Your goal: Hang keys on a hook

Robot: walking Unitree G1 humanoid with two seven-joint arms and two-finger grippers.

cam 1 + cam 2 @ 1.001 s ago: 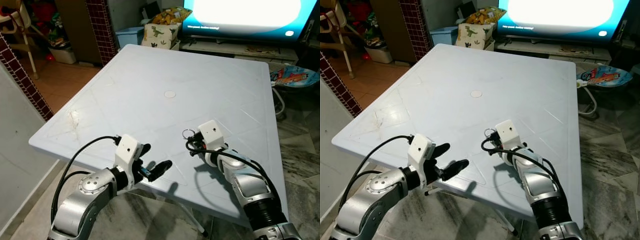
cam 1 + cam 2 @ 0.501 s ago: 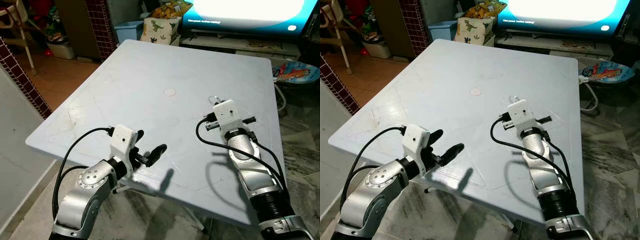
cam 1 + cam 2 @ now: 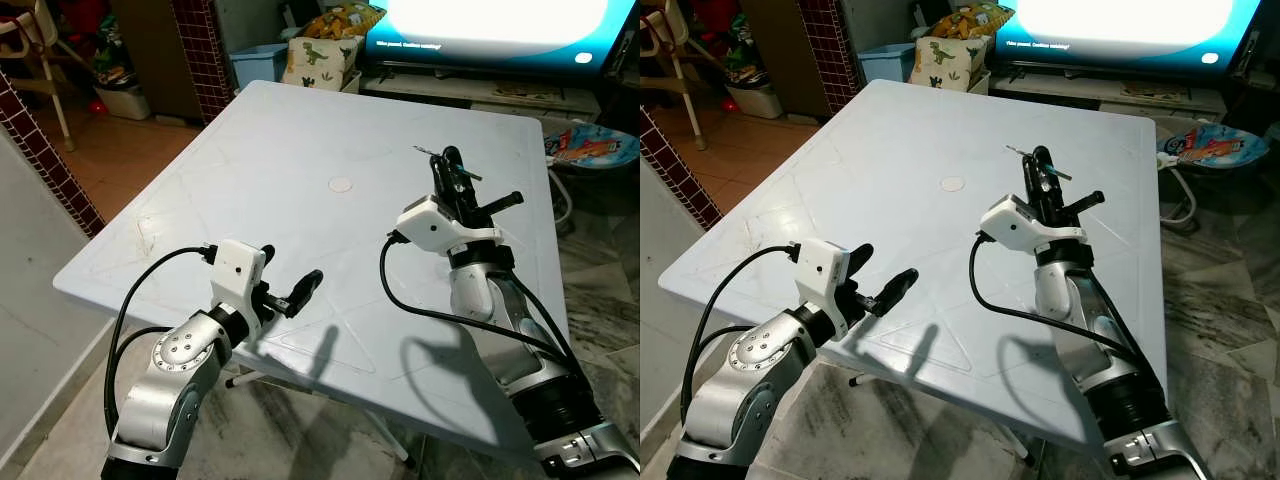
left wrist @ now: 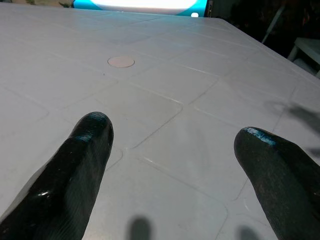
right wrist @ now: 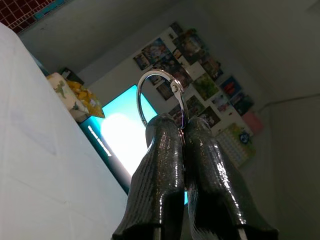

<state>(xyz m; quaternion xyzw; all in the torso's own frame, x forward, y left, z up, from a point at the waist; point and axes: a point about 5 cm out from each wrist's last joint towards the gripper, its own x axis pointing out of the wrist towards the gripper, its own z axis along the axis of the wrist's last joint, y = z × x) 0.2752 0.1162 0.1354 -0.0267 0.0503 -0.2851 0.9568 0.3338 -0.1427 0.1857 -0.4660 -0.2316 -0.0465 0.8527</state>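
Change since one second ago: right gripper (image 3: 450, 172) has lifted off the table (image 3: 300, 150) and turned its fingers upward, carrying the key ring (image 5: 159, 96) with it; half a second ago it was lower and level above the right side of the tabletop. Left gripper (image 3: 291, 285): over the near left part of the table, fingers (image 4: 85, 150) spread apart, nothing between them, pointed toward the far side. Round cap (image 3: 340, 186): set in the middle of the tabletop, well apart from both grippers. Right gripper: raised above the right side of the table, fingers pressed together and clamped on the key ring, whose silver loop stands clear above the fingertips. Television screen (image 3: 490, 25): lit, at the far side beyond the table. Dinosaur-print box (image 3: 322, 65): on the floor at the far edge, left of the screen.
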